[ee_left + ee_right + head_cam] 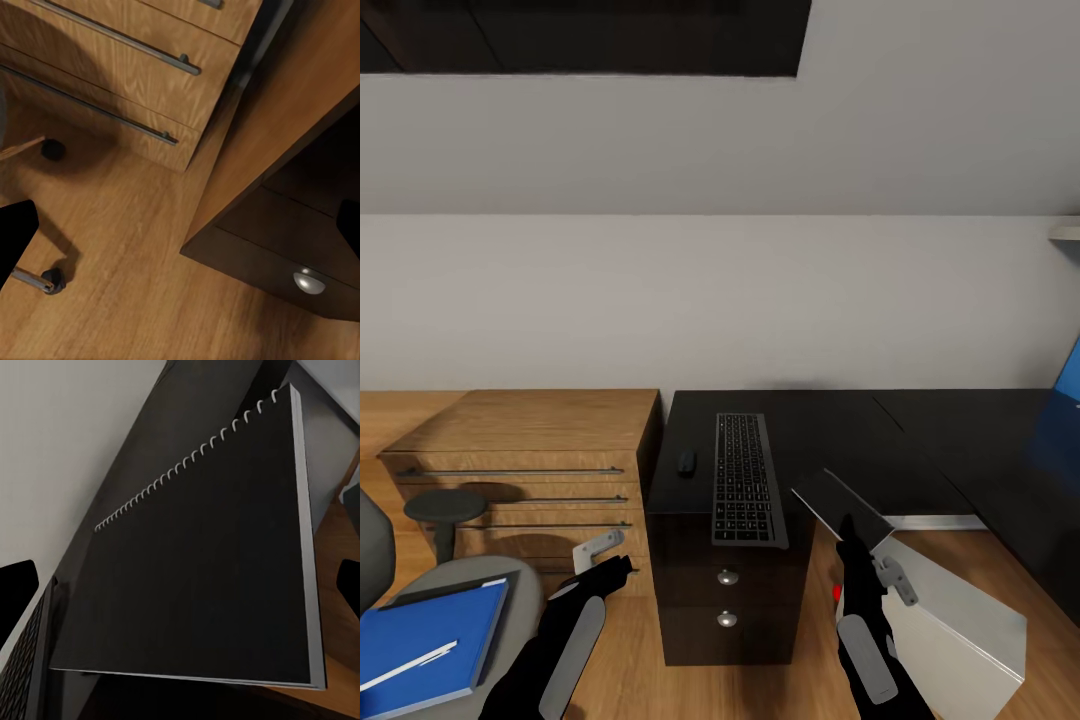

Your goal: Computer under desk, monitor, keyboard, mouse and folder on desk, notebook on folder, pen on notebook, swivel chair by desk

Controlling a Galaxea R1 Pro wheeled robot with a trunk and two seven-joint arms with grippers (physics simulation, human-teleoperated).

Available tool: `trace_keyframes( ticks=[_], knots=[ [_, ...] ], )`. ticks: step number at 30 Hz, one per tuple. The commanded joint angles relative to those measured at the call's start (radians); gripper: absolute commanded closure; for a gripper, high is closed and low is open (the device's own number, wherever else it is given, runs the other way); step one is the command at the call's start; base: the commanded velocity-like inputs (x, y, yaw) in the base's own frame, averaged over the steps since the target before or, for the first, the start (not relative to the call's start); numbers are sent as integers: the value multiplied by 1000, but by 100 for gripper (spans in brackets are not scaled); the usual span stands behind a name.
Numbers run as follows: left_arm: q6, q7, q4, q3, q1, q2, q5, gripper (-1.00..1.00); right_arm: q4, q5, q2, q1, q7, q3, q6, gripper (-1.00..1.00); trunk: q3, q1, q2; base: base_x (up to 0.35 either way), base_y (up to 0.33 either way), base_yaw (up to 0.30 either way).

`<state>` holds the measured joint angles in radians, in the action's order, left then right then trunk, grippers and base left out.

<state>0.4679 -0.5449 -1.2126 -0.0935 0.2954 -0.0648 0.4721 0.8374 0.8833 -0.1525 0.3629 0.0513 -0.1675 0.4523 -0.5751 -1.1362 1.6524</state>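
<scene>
On the black desk, above its drawer unit, lie the keyboard and, to its left, the mouse. The grey spiral-bound notebook hangs tilted at the desk's edge, beyond the open, empty fingers of my right gripper; in the right wrist view the notebook lies straight ahead. The light grey computer stands below it. At the lower left, the swivel chair holds the blue folder with the white pen on top. My left gripper is open and empty.
A wooden chest of drawers stands left of the desk, with a narrow gap between them. The chair's castors rest on the wood floor near my left gripper. A blue panel shows at the right edge.
</scene>
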Motion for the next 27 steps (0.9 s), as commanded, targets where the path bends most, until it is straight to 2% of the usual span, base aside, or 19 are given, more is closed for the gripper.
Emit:
trace_keyframes(
  ticks=[1,9,19,27],
  knots=[
    [1,-9,-1,-2,1,0,10,-100,0,9,-1,1,5,-1,2,-100,-1,0,1,0,0,0],
    [1,-9,-1,-2,1,0,10,-100,-1,9,-1,1,5,-1,2,-100,-1,0,1,-12,0,0],
    [1,-9,3,-2,1,0,10,-100,-1,8,-1,1,5,-1,2,-100,-1,0,1,-167,0,0],
    [1,-9,9,-2,1,0,10,-100,-7,8,-1,1,6,0,2,-100,-1,0,1,-50,0,0]
  ],
)
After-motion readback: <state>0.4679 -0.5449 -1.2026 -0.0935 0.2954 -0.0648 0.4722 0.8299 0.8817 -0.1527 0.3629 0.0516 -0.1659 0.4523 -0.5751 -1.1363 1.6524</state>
